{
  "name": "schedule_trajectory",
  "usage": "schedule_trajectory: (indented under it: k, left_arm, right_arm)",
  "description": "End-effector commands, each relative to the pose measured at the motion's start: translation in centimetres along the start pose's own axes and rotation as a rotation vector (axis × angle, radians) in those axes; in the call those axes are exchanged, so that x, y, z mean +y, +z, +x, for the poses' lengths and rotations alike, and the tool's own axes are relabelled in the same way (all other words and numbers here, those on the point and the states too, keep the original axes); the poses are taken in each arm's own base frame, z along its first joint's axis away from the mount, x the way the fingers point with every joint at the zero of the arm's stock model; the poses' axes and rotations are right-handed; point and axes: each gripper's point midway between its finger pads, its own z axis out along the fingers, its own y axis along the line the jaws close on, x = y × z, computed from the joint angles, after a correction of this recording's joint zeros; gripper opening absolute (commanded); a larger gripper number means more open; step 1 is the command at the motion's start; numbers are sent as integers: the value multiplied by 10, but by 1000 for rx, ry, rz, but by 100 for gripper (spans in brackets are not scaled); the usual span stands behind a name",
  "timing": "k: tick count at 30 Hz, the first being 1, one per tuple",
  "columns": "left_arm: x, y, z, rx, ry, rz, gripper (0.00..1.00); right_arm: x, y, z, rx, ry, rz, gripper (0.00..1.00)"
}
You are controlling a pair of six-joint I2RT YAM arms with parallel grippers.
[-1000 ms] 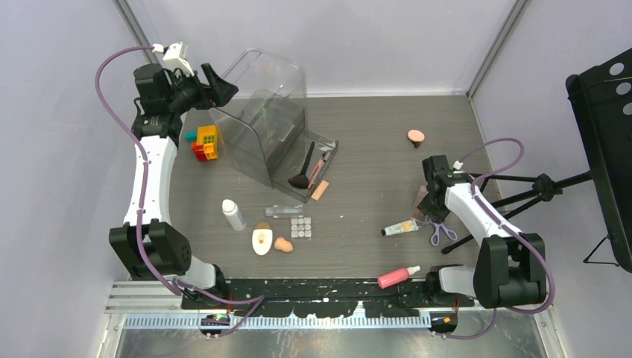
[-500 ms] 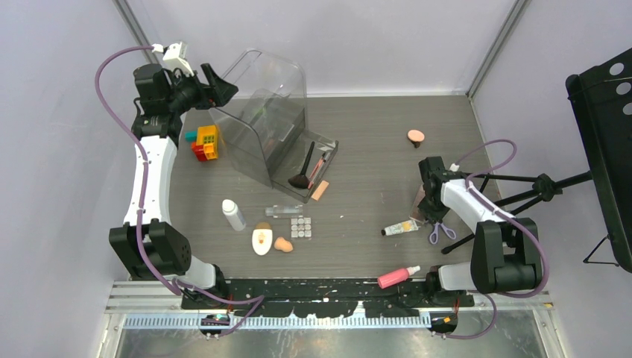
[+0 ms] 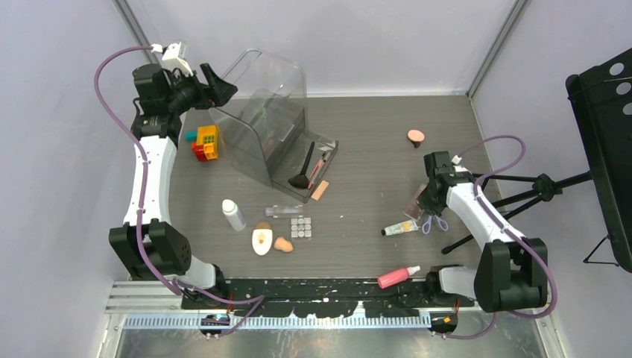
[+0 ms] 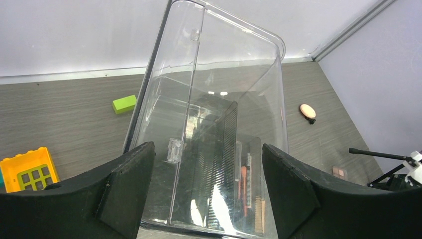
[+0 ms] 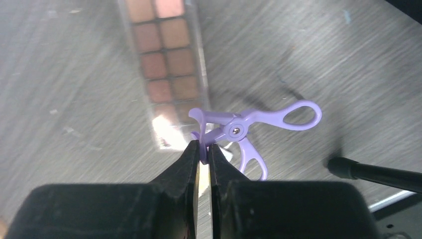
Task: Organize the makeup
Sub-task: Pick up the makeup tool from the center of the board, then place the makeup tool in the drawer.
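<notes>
Near edge of the bench (image 3: 373, 134), right of centre: pink bottle (image 3: 398, 277) lying flat. Next row, left of centre: white oval compact (image 3: 261, 240), with a peach sponge (image 3: 283, 245) just beside it and the square-pan palette (image 3: 301, 227) close by. White bottle (image 3: 234, 215) and clear bottle (image 3: 284, 211) lie just behind those. On the right side a cream tube (image 3: 400, 227) lies flat. Just beside it, my right pincer (image 5: 202, 149) is closed down low, its fingers nipping one end of a purple scissor-handled tool (image 5: 259, 117), loops pointing toward the near edge. A long palette (image 5: 166, 64) of brown pans sits right behind that, tool tip overlapping its near end. Mid bench: black brush (image 3: 304, 168) lies in the pulled-out drawer (image 3: 328, 153) of the clear case (image 3: 268, 119). Toy bricks (image 3: 205, 142) sit just left of the case. A second sponge (image 3: 416, 136) sits toward the far right corner, well apart. Far left corner: my left pincer (image 4: 208, 149) is raised, fingers spread wide, with the case framed between them; I cannot tell if they touch it.
</notes>
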Motion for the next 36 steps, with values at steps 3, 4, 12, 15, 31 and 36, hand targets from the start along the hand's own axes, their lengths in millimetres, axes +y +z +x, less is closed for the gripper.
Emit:
schedule_trajectory:
  k: [3,4,12,15,31,36]
  left_arm:
    - [7,-2,18,50,-57,-19,81]
    - [7,-2,18,51,-58,-18,81]
    - [7,-3,16,46,-58,-17,81]
    - [8,-3,15,43,-65,-12,81]
    - [7,-5,14,38,-55,-9,82]
    - [7,-6,14,37,-55,-7,82]
  right_arm:
    - [57,-49,-23,-85,28,-249,9]
    - [64,-54,-22,-86,22,-270,9]
    - [153,-71,6,-59,-136,-400,9]
    - [199,-79,26,-35,-213,-478,9]
    - [413,-142,91,-2,-512,-952,8]
    - [434,-130,106,2,-578,-965,10]
